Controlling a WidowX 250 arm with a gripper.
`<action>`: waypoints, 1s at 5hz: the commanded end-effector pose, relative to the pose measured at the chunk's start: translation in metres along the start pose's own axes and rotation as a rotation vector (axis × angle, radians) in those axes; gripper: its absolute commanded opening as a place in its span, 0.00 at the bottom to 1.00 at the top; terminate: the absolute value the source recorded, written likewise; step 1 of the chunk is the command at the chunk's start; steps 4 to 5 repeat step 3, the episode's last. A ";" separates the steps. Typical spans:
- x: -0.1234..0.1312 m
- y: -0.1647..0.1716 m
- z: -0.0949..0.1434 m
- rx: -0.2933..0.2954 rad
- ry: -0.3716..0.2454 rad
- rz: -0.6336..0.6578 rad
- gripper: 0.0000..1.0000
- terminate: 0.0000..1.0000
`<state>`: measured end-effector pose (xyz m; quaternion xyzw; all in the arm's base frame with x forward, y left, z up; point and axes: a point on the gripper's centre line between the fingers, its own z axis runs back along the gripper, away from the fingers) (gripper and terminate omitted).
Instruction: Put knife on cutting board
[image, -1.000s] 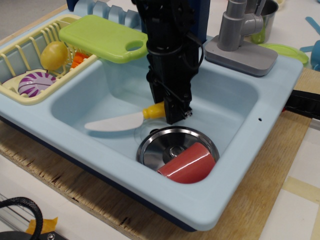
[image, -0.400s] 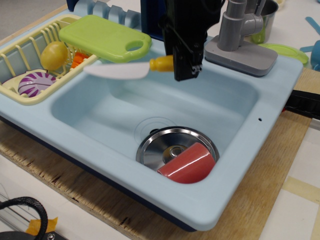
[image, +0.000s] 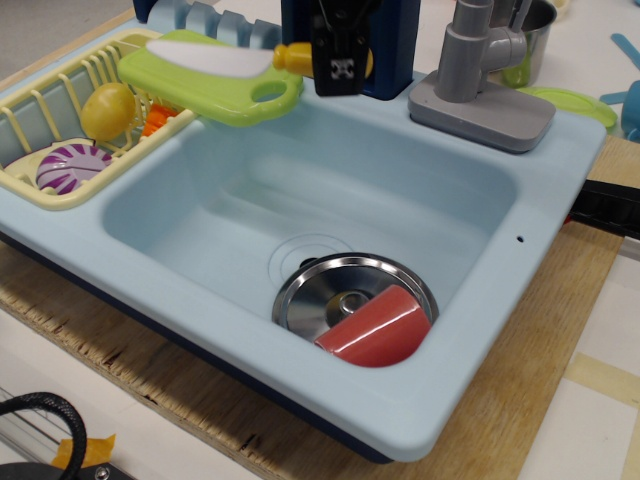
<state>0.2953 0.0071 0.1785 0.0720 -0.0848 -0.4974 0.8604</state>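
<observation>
The lime-green cutting board (image: 195, 85) lies across the back edge of the pale yellow dish rack (image: 40, 110), its handle hole toward the sink. My gripper (image: 335, 62) is shut on the yellow handle of the knife (image: 225, 58) and holds it above the board. The white blade points left over the board's far edge. I cannot tell whether the blade touches the board.
The light blue sink (image: 300, 230) holds a steel lid (image: 330, 290) and a red cup (image: 375, 330) near its front. The rack holds a yellow lemon (image: 107, 108) and a purple-and-white striped round toy. A grey faucet (image: 480, 70) stands at the back right.
The gripper has lifted the knife out of the sink basin and carried it up and back, over the cutting board.
</observation>
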 end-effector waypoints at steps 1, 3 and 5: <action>-0.011 0.026 0.014 0.057 -0.006 -0.080 0.00 0.00; -0.037 0.027 -0.010 -0.005 -0.004 -0.035 0.00 1.00; -0.037 0.027 -0.010 -0.005 -0.004 -0.035 0.00 1.00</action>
